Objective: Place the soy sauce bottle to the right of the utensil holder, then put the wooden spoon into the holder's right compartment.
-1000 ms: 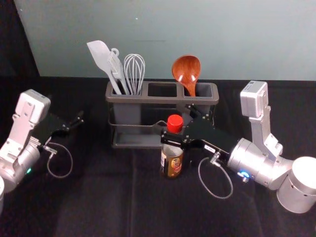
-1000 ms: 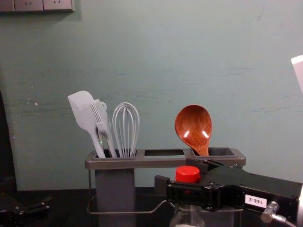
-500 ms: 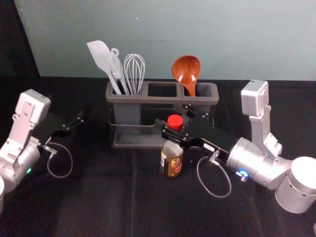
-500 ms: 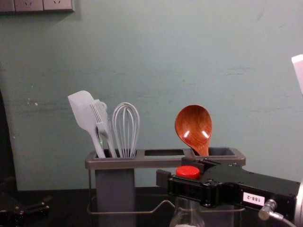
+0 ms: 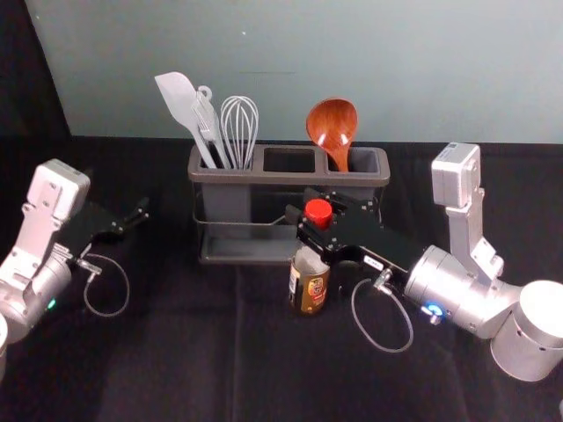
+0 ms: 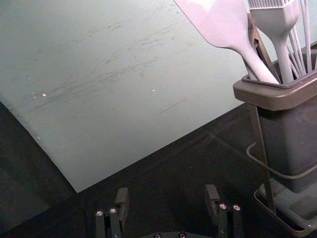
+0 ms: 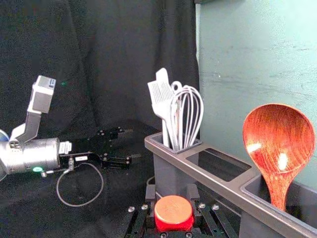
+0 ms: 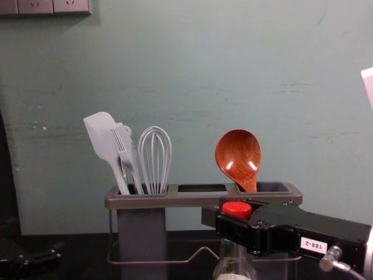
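The soy sauce bottle [image 5: 310, 288] stands before the holder's right part, its red cap [image 8: 237, 209] leaning slightly in the chest view. Around its neck my right gripper [image 5: 308, 230] is shut; in the right wrist view the fingers of the right gripper [image 7: 172, 198] flank the cap closely. The wooden spoon [image 5: 332, 132] rests upright, bowl up, in the right compartment of the utensil holder [image 5: 290, 178]. My left gripper [image 5: 141, 216] is parked at the left, its fingertips wide apart in the left wrist view, where the left gripper [image 6: 167, 201] holds nothing.
A white spatula [image 5: 179, 104], a brush [image 5: 208, 123] and a whisk [image 5: 239, 127] fill the holder's left compartment. The middle compartment [image 5: 289, 160] has no utensil in it. A wall [image 5: 299, 61] rises behind the holder. Dark cloth [image 5: 202, 352] covers the table.
The red cap has shifted slightly right and back and now tilts, and the bottle's base has moved a little right. My right gripper's fingers have closed in around the neck. The left arm stays still.
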